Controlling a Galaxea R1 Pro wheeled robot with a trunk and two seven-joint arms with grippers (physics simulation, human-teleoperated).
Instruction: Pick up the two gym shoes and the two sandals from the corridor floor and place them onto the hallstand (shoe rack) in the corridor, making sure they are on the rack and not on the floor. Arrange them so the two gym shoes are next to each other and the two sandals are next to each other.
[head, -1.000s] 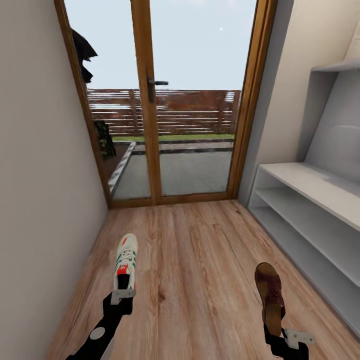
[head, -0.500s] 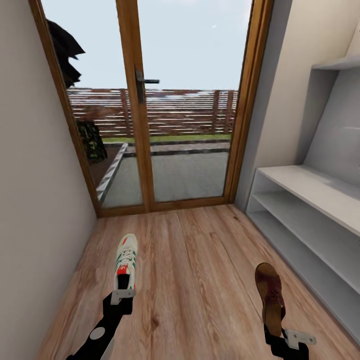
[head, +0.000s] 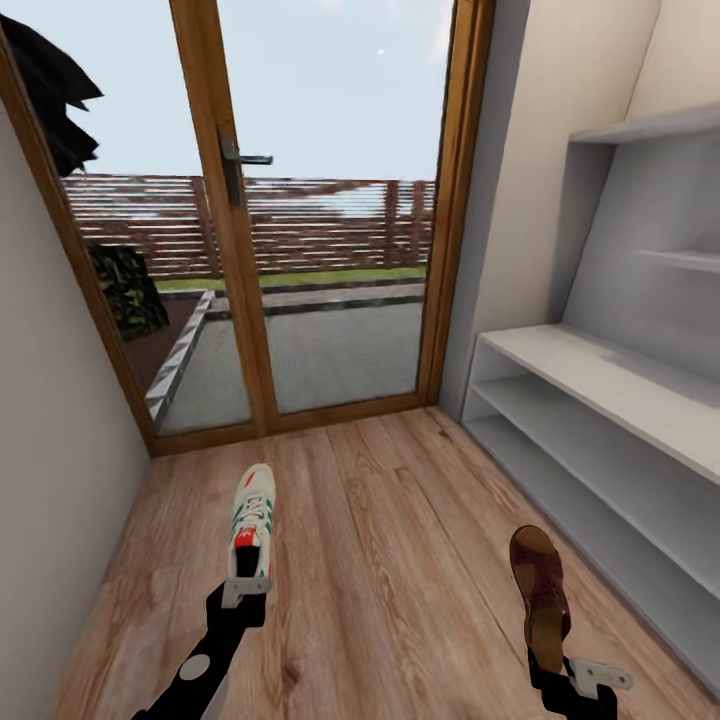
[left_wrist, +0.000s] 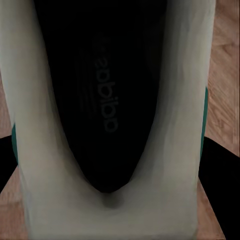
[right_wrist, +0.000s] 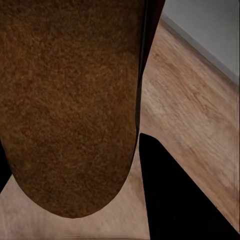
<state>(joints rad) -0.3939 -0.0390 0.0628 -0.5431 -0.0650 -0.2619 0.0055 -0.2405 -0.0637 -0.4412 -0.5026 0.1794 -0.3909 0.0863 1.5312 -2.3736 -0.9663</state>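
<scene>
White green-striped gym shoe clamped in left gripper — brown sandal in right gripper.

Count, head view:
- Gym shoes: 1, a white sneaker with green stripes and a red tongue patch.
- Sandals: 1, a brown sandal.
- Grippers: 2, the left gripper and the right gripper.
- Hallstand: 1 unit; bench top plus 2 open shelf levels below; 2 floating shelves above.
- Glazed doors: 2 panes, 1 door handle.
</scene>
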